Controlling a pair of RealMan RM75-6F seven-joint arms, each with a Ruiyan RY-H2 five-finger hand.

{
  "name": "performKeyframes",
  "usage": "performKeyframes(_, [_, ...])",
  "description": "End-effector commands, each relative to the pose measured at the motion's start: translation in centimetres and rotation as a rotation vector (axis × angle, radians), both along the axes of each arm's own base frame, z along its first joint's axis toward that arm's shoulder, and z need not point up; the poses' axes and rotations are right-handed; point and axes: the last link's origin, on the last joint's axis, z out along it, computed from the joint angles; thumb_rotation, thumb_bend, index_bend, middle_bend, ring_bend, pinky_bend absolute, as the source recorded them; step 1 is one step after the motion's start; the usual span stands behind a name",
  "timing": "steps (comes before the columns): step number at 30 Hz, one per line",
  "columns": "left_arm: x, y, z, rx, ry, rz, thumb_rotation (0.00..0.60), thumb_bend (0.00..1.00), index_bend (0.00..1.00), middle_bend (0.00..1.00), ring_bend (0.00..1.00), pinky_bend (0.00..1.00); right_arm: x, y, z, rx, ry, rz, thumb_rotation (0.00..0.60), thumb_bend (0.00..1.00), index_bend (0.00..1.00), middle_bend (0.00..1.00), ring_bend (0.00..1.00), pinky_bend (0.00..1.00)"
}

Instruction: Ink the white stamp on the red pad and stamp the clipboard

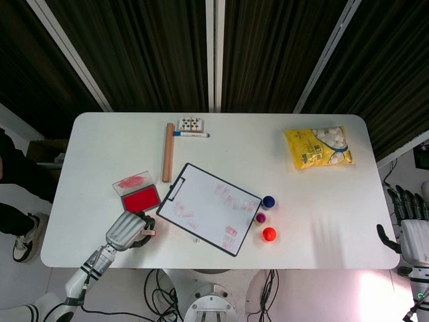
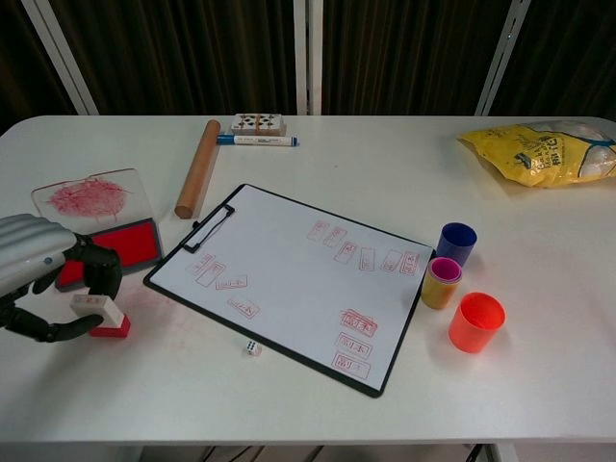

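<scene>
I have my left hand point(image 2: 43, 279) at the table's point(image 2: 385, 154) near-left corner, fingers curled around the stamp point(image 2: 99, 315), which sits on the surface just in front of the red pad point(image 2: 111, 248); I cannot tell if the grip is firm. Next comes the clipboard point(image 2: 298, 279), already covered in red prints, with a small die point(image 2: 252, 347) at its near edge. Far right, off the table's edge, my right hand point(image 1: 410, 228) holds nothing, fingers spread.
</scene>
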Motion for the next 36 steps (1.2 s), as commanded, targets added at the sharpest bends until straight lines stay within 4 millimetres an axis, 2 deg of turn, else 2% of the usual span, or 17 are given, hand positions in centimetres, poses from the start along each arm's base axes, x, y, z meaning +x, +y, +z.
performKeyframes(1, [0.0, 0.1, 0.1, 0.000, -0.016, 0.007, 0.600, 0.38, 0.64, 0.65, 0.49, 0.69, 0.0, 0.0, 0.0, -0.001, 0.001, 0.000, 0.600, 0.27, 0.00, 0.00, 0.00, 0.00])
performKeyframes(9, [0.2, 1.5, 1.4, 0.034, -0.103, 0.040, 0.600, 0.38, 0.66, 0.66, 0.50, 0.70, 0.1, 0.0, 0.1, -0.005, 0.005, 0.004, 0.600, 0.27, 0.00, 0.00, 0.00, 0.00])
performKeyframes(18, [-0.5, 5.8, 3.1, 0.102, -0.163, 0.124, 0.600, 0.39, 0.68, 0.68, 0.53, 0.71, 0.3, 0.1, 0.1, -0.005, 0.008, 0.004, 0.600, 0.27, 0.00, 0.00, 0.00, 0.00])
performKeyframes(23, [-1.2, 7.5, 2.9, 0.097, -0.167, 0.183, 0.600, 0.40, 0.69, 0.69, 0.53, 0.71, 0.4, 0.1, 0.1, -0.005, 0.012, 0.003, 0.600, 0.27, 0.00, 0.00, 0.00, 0.00])
performKeyframes(36, [-2.4, 9.0, 1.8, 0.093, -0.155, 0.218, 0.600, 0.41, 0.69, 0.70, 0.54, 0.72, 0.5, -0.1, 0.2, -0.004, 0.023, 0.001, 0.600, 0.28, 0.00, 0.00, 0.00, 0.00])
